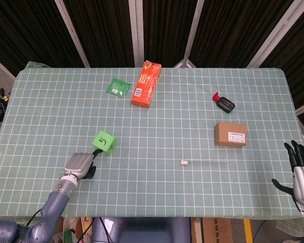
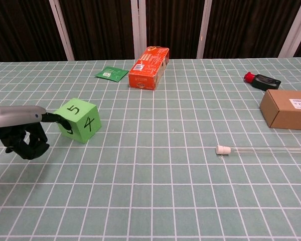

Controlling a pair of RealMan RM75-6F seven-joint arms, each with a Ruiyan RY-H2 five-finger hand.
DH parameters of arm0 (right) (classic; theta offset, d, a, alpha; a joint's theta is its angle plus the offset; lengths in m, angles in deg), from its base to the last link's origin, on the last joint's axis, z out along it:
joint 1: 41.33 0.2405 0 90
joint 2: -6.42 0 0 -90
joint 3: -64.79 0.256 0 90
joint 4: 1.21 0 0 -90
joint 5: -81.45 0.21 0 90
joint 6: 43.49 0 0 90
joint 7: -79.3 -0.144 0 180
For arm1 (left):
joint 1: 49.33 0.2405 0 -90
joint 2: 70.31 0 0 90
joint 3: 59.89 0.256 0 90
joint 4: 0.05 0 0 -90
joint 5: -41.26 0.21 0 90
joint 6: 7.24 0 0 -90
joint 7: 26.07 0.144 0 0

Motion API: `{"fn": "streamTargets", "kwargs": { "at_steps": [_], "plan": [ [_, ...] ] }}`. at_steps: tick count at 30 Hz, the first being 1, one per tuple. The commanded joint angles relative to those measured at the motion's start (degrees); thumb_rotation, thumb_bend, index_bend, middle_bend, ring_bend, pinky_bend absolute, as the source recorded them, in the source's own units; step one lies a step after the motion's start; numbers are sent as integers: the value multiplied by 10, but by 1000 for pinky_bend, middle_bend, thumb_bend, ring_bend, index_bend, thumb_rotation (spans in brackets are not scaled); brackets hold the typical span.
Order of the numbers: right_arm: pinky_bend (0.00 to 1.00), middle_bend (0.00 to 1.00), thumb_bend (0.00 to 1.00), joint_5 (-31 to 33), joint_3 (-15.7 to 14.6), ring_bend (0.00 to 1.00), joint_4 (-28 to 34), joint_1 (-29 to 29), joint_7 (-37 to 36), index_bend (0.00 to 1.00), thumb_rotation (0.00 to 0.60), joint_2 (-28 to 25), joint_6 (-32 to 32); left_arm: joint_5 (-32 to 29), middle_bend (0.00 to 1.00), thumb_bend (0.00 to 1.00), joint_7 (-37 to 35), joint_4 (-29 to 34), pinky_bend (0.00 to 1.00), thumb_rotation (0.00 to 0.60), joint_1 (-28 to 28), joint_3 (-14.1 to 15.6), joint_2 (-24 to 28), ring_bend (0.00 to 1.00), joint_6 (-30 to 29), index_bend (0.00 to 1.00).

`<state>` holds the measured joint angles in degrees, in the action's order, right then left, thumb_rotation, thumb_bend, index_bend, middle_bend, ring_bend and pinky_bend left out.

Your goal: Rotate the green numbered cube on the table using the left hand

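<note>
Down at the near left part of the worktop (image 1: 202, 126) sits the green numbered cube (image 1: 104, 142), turned so one corner points toward the robot: from the chest view the 5 is on top and the 4 on the face angled to the right. The left hand (image 1: 80, 165) lies just beside it, nearer the front edge and a little further left, so the cube is ahead of the hand and slightly to its right. One outstretched finger (image 2: 56, 119) reaches across to the cube's left face and appears to touch it about halfway up; the remaining fingers are curled under the palm, closed on nothing. So the hand is not grasping the cube at all, only nudging it with a fingertip.

By my reckoning any further turning depends on that fingertip pressing off-centre on the cube's face; a push through the middle would likely slide the cube across the cloth rather than spin it.

Over at the far right edge the right hand (image 1: 300, 170) hangs beside the worktop with fingers spread and holding nothing, well apart from the cube, so the left is plainly the nearer one.
</note>
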<state>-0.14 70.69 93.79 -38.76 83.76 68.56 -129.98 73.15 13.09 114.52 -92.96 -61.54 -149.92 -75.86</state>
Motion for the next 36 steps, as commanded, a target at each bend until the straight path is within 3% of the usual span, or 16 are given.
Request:
{"fn": "streamTargets", "kwargs": {
  "at_steps": [1,36],
  "plan": [
    [0,0,45,1,0,0,1,0,0,65,600,0,0,-7,714,712,10,2,689,600,-6,-5,-13,543,-6,156],
    [0,0,45,10,4,0,8,-4,-13,65,600,-9,0,-63,713,705,91,-27,689,600,-58,-80,-108,543,-93,156]
  ]
}}
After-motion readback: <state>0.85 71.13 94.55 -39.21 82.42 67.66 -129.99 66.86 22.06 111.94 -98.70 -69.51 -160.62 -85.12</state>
